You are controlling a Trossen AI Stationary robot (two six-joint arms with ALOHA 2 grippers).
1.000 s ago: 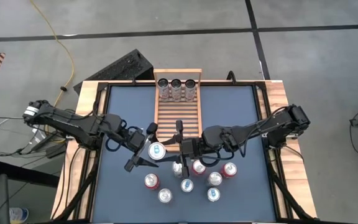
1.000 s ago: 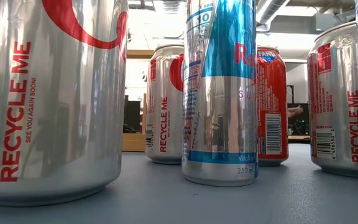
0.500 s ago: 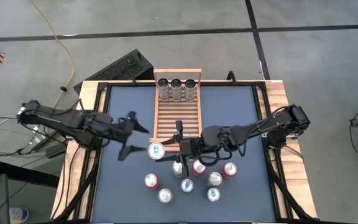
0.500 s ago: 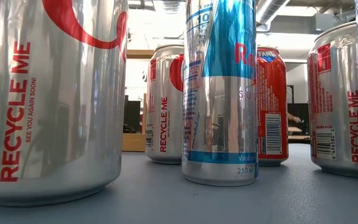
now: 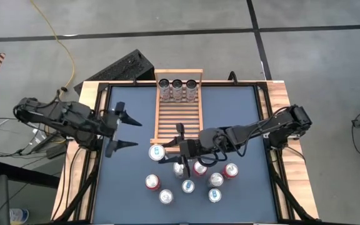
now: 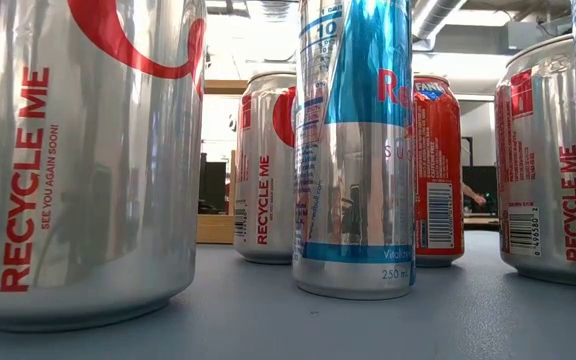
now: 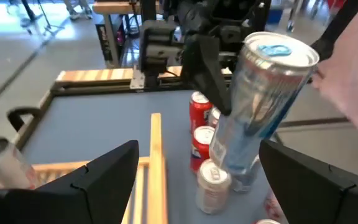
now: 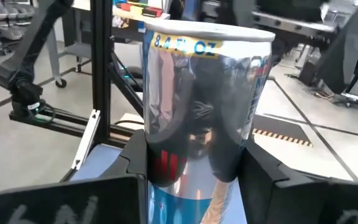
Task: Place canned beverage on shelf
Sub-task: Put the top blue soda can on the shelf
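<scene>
A silver-and-blue beverage can [image 5: 157, 152] hangs over the table's middle, just off the near end of the light-wood slatted shelf [image 5: 179, 112]. My right gripper [image 5: 169, 149] is shut on it; the right wrist view has the can [image 8: 201, 106] between both fingers. My left gripper [image 5: 128, 132] stands open and bare near the table's left edge, raised, pointing toward the can [image 7: 260, 112]. Three cans [image 5: 177, 84] stand at the shelf's far end. My right gripper pinches the can's side wall [image 8: 160, 149] between its two fingers, one on each side, at about mid-height. The fingers [image 7: 207, 68] come roughly level from the table's right and lie across the can. The can is clear of the table and tilted, its top uppermost.
Several cans stand in a cluster [image 5: 192, 181] on the blue mat near the front edge, right below and beside the held can; the low view has them close up [image 6: 353, 150]. A black frame [image 5: 105, 94] and wooden borders rim the table. Bare mat lies at far left and right.
My left gripper, whose fingers stood on either side of the held can, has drawn back toward the table's left edge, risen and tipped up toward level. The can has stayed where it was in my right gripper.
</scene>
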